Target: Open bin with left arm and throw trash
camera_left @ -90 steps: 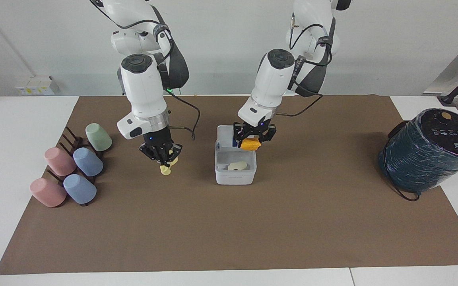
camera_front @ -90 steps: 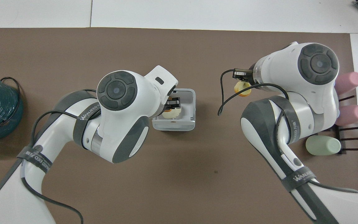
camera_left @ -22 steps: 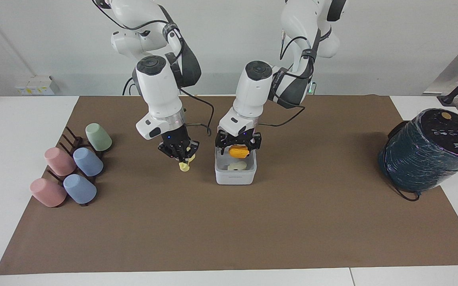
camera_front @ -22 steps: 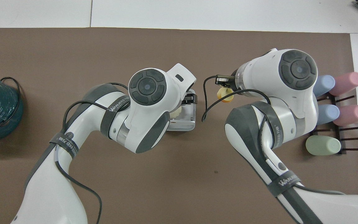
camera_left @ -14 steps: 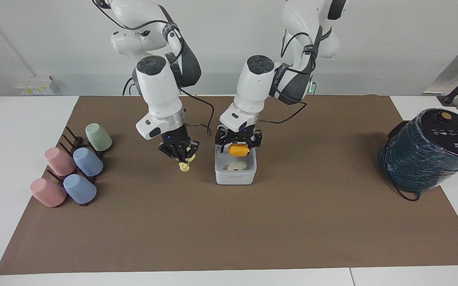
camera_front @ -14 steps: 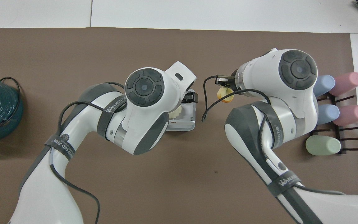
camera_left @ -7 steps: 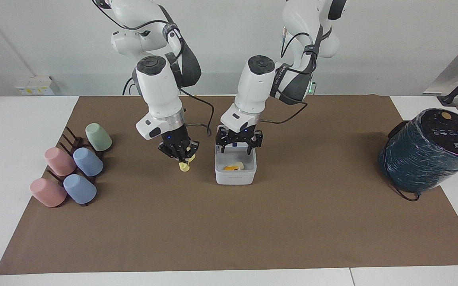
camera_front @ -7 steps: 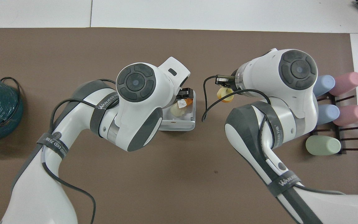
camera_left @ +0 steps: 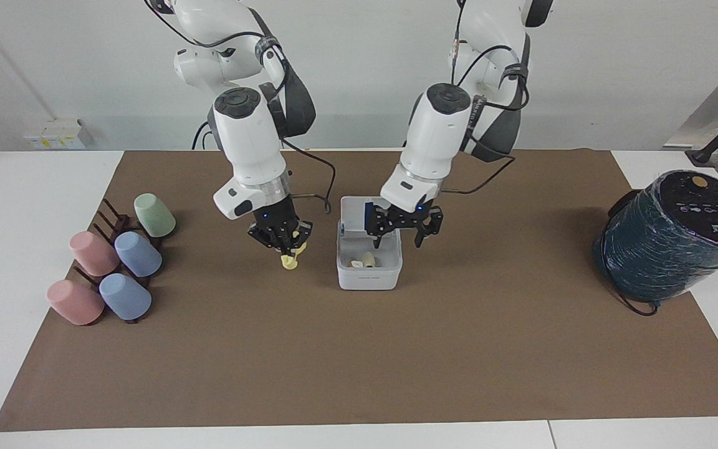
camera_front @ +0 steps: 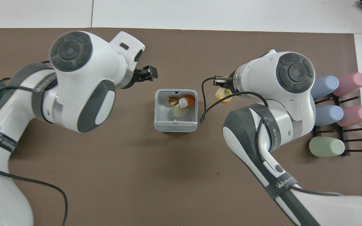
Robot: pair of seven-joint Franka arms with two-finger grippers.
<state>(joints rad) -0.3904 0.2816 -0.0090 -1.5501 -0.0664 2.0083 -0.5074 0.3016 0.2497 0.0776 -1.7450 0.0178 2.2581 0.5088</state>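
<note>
The white bin point(camera_left: 369, 279) stands mid-mat with its lid point(camera_left: 351, 215) hinged up on the side nearer the robots. Inside it lie three pieces of trash, the orange lump point(camera_front: 187, 99), the cream-white wedge point(camera_front: 177, 110) and a golden-brown piece. My left gripper point(camera_left: 398, 240) hangs open and empty above the bin's edge toward the left arm's end; it also shows in the overhead view as the left gripper point(camera_front: 149, 72). My right gripper point(camera_left: 281, 240) is shut on the pale yellow slab point(camera_left: 288, 260), held above the mat beside the bin toward the right arm's end.
Several pastel cups point(camera_left: 138, 254) lie on a dark rack toward the right arm's end. A big dark teal cylinder point(camera_left: 670, 240) stands at the mat's edge at the left arm's end. The brown mat point(camera_left: 359, 362) covers the table.
The left gripper opened and dropped the orange lump into the bin, then drew away toward the left arm's end. The right arm moved a little sideways with the yellow slab.
</note>
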